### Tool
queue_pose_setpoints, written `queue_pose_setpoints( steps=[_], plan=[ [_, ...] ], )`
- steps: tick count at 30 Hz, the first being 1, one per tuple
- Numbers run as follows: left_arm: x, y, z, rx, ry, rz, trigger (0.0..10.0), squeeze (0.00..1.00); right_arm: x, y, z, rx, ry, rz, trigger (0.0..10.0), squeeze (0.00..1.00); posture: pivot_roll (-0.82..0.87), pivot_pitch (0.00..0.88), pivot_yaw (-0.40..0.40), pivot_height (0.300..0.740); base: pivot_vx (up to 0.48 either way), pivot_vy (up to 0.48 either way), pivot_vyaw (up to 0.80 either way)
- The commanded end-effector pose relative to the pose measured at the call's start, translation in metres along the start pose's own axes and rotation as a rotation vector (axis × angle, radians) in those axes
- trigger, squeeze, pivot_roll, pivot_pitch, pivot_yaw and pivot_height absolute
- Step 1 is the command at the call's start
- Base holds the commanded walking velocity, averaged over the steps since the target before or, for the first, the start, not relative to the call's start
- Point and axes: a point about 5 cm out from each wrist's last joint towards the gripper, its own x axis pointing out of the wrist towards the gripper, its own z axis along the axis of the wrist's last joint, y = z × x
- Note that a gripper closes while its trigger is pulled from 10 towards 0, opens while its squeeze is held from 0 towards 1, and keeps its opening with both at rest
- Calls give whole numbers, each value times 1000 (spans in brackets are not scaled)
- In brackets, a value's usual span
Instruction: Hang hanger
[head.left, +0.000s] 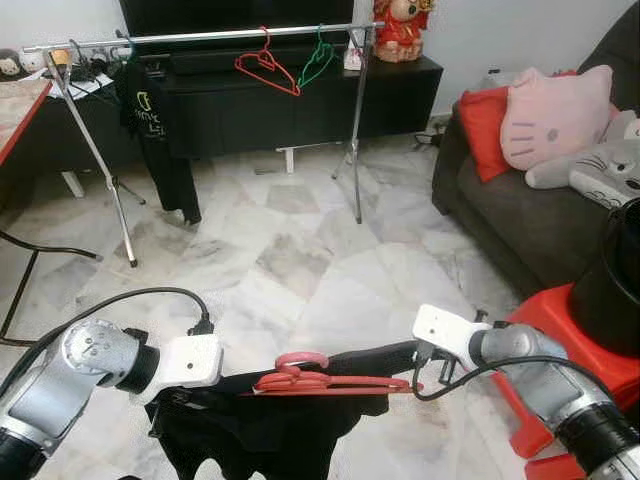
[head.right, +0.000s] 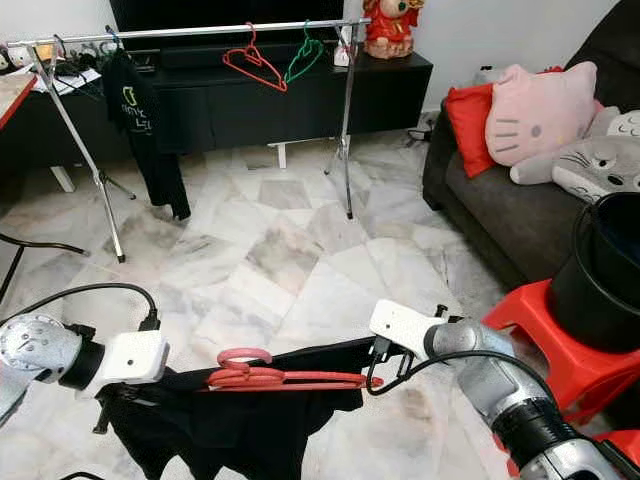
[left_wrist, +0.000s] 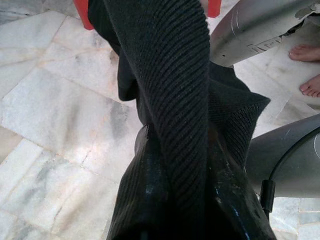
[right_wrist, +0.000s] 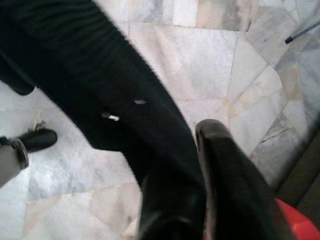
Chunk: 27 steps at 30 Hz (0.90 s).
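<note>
Hanger (head.left: 330, 381), red, lies level across a black garment (head.left: 270, 425) stretched between the two grippers low over the marble floor (head.left: 290, 250), its hook at the middle of the cloth. The left gripper (left_wrist: 175, 200) has its fingers (left_wrist: 137, 200) closed on a ribbed fold of the garment, which runs up between them in the left wrist view. The right gripper (right_wrist: 200, 190) pinches the other end of the cloth, one glossy black finger (right_wrist: 225, 170) lying on the near side of the fabric in the right wrist view. Both silver arms reach inward from the lower corners of the head view, cables looping off the wrists. Well beyond them stands a clothes rail (head.left: 200, 37) on splayed legs, carrying a black shirt (head.left: 150, 120) toward its left end and a second red hanger (head.left: 265, 68) and a green hanger (head.left: 318, 60) side by side nearer the right. Behind the rail is a dark TV cabinet (head.left: 300, 100). To the right, a dark sofa (head.left: 520, 220) holds a red cushion (head.left: 482, 125) and a pink cat-face pillow (head.left: 555, 115). A red stool (head.left: 580, 330) with a black bucket (head.left: 615, 280) on it stands by the right arm. A person's bare toes (left_wrist: 307, 70) show in the left wrist view.
</note>
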Motion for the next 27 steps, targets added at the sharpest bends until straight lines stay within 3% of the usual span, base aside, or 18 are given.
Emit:
queue_pose_setpoints(
  steps=[1, 12, 27],
  plan=[
    [-3, 2, -4, -3, 51, 4, 10000, 0, -13, -24, -6, 74, 3, -83, 10000, 1000, -43, 0, -71, 740, 0, 0, 0],
    [5, 6, 6, 5, -9, 35, 10000, 0, -20, -24, 15, 104, -156, 6, 10000, 1000, -46, 0, -68, 740, 0, 0, 0],
    [11, 9, 13, 19, -41, 38, 10000, 0, -26, -9, 11, 37, -179, 163, 10000, 1000, -51, 0, -58, 740, 0, 0, 0]
  ],
)
